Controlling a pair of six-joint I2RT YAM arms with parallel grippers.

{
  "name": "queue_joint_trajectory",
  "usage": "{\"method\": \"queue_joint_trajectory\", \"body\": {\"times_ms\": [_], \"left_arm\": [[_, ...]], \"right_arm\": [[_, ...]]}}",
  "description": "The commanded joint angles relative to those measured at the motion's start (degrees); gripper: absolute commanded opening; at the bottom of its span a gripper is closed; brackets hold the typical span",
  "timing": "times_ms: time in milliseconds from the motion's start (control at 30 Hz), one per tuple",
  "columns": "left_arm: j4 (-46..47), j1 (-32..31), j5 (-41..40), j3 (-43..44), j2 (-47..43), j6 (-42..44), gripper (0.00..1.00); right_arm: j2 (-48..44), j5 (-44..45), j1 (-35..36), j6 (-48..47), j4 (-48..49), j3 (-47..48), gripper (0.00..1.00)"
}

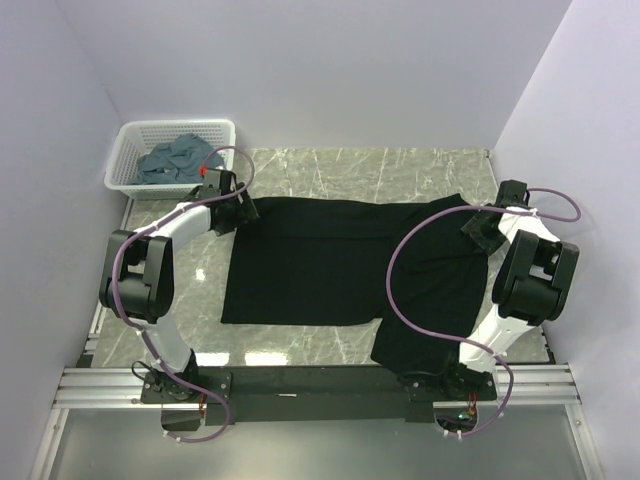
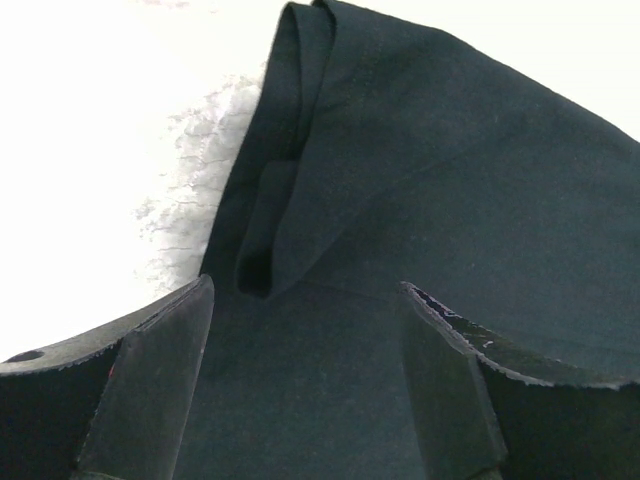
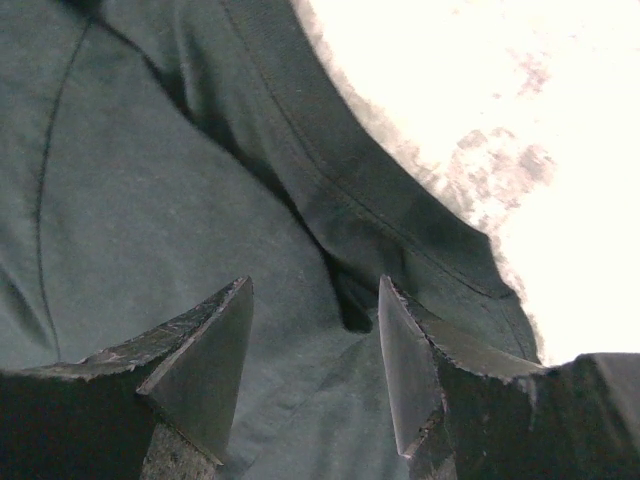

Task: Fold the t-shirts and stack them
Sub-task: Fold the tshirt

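Far-left rear corner of the desk point(image 1: 400, 165): white lattice basket point(image 1: 122, 160), slate blue-grey t-shirts point(image 1: 178, 160) bunched inside, unfolded.

Just right of the basket: left claw point(image 1: 238, 207) low over the far-left corner of the black t-shirt point(image 1: 320, 265). Left wrist view: spread wide, fingers point(image 2: 150, 400) standing either side of flat black cloth, gripping nothing. Doubled-over hem edge running away from the claw; bright desk surface to its left.

Centre: black t-shirt lying flat on the desk, stretched between the two claws. Far edge fairly straight. Near-right part reaching down to the near edge beside the right arm's base. Well apart from the basket's contents.

Right of centre: purple cable point(image 1: 389, 275) of the right arm looping over the right half of the black t-shirt.

Right: right claw point(image 1: 482, 228) at the far-right corner of the same shirt. Right wrist view: parted, fingers point(image 3: 200, 360) above black cloth, a raised fold and seam lying between them, not squeezed. Contact of the fingertips with the cloth: cannot tell. Bright desk surface to the right of the cloth edge.
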Motion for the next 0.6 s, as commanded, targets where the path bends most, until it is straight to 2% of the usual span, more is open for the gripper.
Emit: {"method": "queue_joint_trajectory", "body": {"times_ms": [0,367,567], "left_arm": [[0.0,-0.6,0.8,2.3,-1.4,1.3,0.79],[-0.2,-0.9,0.8,2.5,-1.8,1.3,0.79],[-0.3,-0.9,0.8,2.6,-1.8,1.3,0.79]], "right_arm": [[-0.4,-4.1,-0.9,-2.1,2.3,-0.6,0.6],[1.3,-11.0,-0.5,-2.5,2.1,-0.8,0.57],[1.9,-11.6,1.8,-1.9,-2.5,2.9,0.56]]}}
